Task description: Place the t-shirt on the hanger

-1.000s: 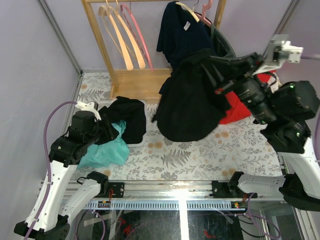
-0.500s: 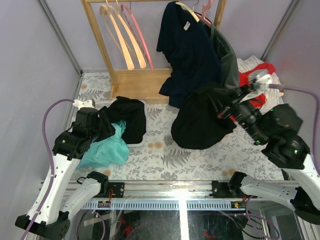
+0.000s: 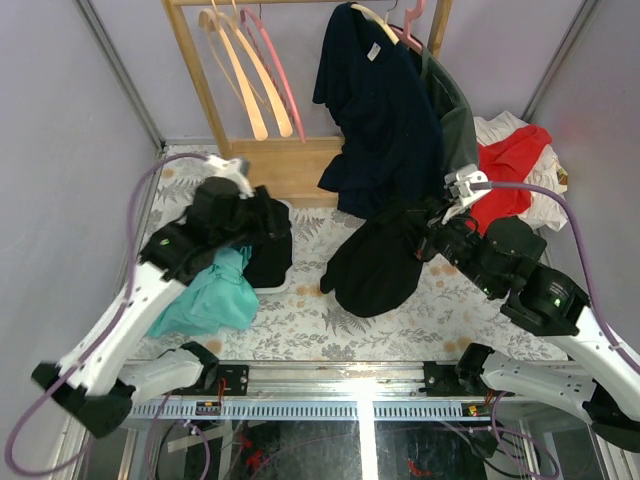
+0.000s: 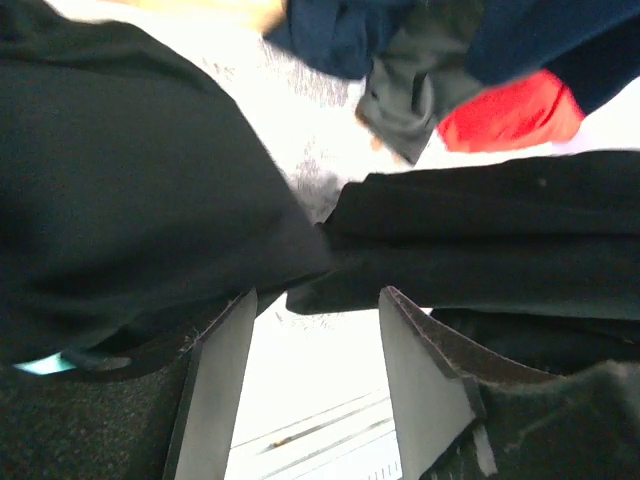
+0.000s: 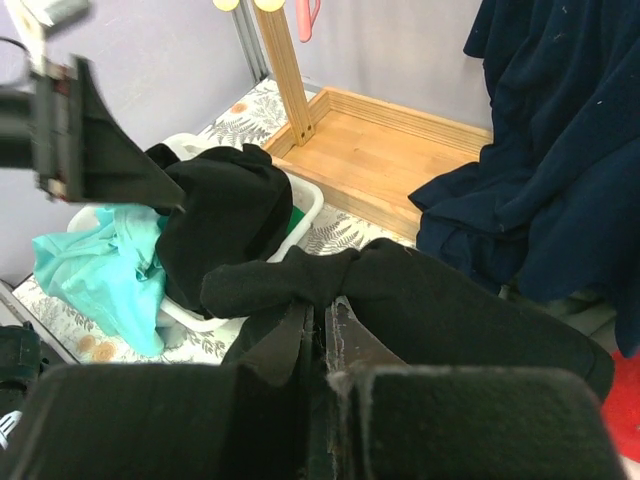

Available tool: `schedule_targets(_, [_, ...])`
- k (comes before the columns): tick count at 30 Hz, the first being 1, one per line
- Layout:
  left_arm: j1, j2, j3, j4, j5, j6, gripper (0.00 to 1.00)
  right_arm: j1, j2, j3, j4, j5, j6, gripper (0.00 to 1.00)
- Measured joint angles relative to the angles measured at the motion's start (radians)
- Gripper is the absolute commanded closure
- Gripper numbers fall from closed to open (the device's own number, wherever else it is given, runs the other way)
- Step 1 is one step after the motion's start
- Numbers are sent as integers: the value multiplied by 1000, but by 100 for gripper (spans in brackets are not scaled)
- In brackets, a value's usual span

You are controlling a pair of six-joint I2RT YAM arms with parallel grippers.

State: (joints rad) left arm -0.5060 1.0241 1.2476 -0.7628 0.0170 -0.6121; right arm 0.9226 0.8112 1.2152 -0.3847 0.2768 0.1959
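Note:
The black t-shirt (image 3: pixel 375 265) droops in a bunch onto the patterned table, right of centre. My right gripper (image 3: pixel 432 232) is shut on a fold at its upper edge; in the right wrist view the jaws (image 5: pixel 320 303) pinch the t-shirt (image 5: pixel 440 300). My left gripper (image 3: pixel 272 215) hovers over the bin at the left and is open, with only bright table between its fingers (image 4: pixel 318 300). The t-shirt (image 4: pixel 500 240) lies just beyond its fingertips. The pink hanger (image 3: pixel 272 75) hangs bare on the rack at the back left; only its lower end (image 5: pixel 308 15) shows in the right wrist view.
A wooden rack (image 3: pixel 195 70) carries cream hangers (image 3: pixel 235 70). A navy t-shirt (image 3: pixel 375 100) and a grey garment (image 3: pixel 455 120) hang at the back centre. A red garment (image 3: pixel 510 155) lies at the back right. A white bin (image 5: pixel 305 205) holds black cloth (image 3: pixel 265 245), with teal cloth (image 3: pixel 215 290) beside it.
My right arm came down, lowering the t-shirt onto the table. My left arm swung up and to the right over the bin, and its jaws opened a little wider.

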Motion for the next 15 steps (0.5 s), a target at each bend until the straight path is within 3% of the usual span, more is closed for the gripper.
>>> schedule_targets(3, [-89,112,-21,50,-48,-10,47,0,-17,-5,-6,2,0,100])
schedule_targets(6, [-82,217,-104,95,-100,-27,48,0,-32,-9,-23,3,0,100])
schedule_targets(11, [85,265,-324,143,-103,-53,48,0,-68,-13,-52,7,0,100])
schedule_targets(15, [221,220,-411,181,-65,-68,47,0,-90,-20,-60,18,0,100])
